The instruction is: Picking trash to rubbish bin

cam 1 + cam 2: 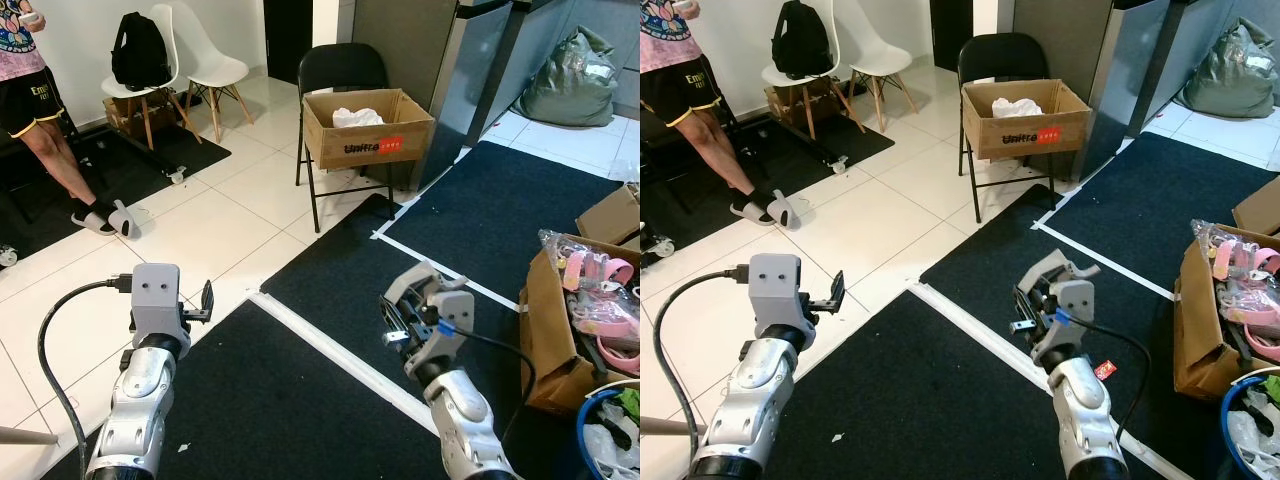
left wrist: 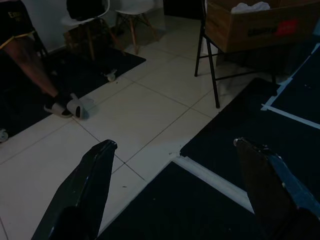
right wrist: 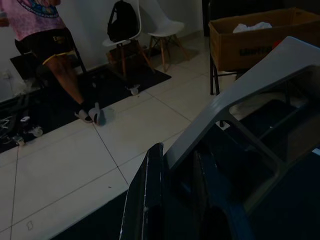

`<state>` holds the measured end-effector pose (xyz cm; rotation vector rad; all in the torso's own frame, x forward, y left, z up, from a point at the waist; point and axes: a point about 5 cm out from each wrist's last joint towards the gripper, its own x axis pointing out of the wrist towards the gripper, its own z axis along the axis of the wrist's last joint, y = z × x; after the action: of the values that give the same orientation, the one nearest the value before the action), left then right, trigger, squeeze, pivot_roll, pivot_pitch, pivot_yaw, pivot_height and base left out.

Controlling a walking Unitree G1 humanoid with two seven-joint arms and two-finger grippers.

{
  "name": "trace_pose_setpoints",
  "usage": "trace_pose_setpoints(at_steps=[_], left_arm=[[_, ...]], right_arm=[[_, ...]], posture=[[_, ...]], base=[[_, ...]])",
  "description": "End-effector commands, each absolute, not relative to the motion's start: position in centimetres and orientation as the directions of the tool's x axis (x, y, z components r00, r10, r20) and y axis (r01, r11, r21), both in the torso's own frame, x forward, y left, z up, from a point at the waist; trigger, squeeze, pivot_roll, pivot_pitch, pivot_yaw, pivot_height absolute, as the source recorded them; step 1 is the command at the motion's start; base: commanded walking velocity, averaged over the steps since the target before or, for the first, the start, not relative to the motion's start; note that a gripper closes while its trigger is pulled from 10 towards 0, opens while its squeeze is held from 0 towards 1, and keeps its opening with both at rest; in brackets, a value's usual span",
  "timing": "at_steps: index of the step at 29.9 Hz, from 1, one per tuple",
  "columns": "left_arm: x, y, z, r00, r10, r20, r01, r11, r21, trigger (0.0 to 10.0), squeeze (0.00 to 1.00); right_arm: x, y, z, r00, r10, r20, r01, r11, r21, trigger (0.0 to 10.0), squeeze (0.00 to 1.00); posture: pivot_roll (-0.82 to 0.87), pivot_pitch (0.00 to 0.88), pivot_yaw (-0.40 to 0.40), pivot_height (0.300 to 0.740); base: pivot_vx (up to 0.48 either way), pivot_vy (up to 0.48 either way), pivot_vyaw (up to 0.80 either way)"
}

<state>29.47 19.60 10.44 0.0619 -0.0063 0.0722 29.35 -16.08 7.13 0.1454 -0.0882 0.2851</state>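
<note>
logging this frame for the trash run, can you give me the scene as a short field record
left gripper: raised over the edge of the black mat, jaws open, holding nothing
right gripper: raised over the black mat, jaws close together, holding nothing
cardboard box: on a black folding chair, white crumpled trash inside
blue bin: at the robot's right, partly in frame
person: standing at the far left by two white chairs
floor: white tiles and black mats with white tape

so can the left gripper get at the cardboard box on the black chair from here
Probably not yet. The left gripper hovers open over the mat edge, while the cardboard box sits on the black chair across open tile floor; nothing blocks it.
</note>
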Motion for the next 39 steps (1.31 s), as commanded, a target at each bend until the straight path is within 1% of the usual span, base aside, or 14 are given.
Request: trace_pose_setpoints(at_steps=[1,10,22,27,32,39], left_arm=[[29.5,19.5,10.3,0.998,0.063,0.004,-0.063,0.995,0.071,10.0,0.00],[29.8,18.9,10.5,0.999,0.035,0.017,-0.036,0.997,0.061,10.0,0.00],[30.0,18.6,10.6,0.999,0.027,0.022,-0.029,0.998,0.054,10.0,0.00],[29.7,18.9,10.2,0.999,0.033,0.002,-0.033,0.997,0.066,10.0,0.00],[30.0,18.8,10.2,1.000,0.026,-0.007,-0.026,0.996,0.088,10.0,0.00],[29.8,18.7,10.0,0.999,0.032,-0.009,-0.031,0.996,0.082,10.0,0.00]], right_arm=[[29.1,-16.0,6.8,0.956,0.275,0.103,-0.287,0.948,0.136,10.0,0.00],[28.9,-15.9,6.5,0.961,0.255,0.107,-0.270,0.951,0.154,10.0,0.00],[28.9,-15.8,6.3,0.958,0.275,0.079,-0.283,0.949,0.140,10.0,0.00],[28.5,-15.8,5.5,0.955,0.296,0.029,-0.297,0.949,0.105,10.0,0.00],[28.5,-16.1,5.5,0.955,0.297,0.020,-0.298,0.950,0.096,10.0,0.00],[28.5,-16.2,5.5,0.951,0.308,0.011,-0.308,0.949,0.067,10.0,0.00]], posture=[[0.01,0.027,0.024,0.740],[0.00,0.018,0.025,0.740],[-0.01,0.021,0.010,0.740],[-0.02,0.031,0.017,0.740],[-0.01,0.047,0.004,0.740],[-0.02,0.060,-0.007,0.740]], base=[[0.000,0.000,0.00],[0.000,0.000,0.00],[0.000,0.000,0.00],[0.000,0.000,0.00],[0.000,0.000,0.00],[0.035,0.000,0.00]])
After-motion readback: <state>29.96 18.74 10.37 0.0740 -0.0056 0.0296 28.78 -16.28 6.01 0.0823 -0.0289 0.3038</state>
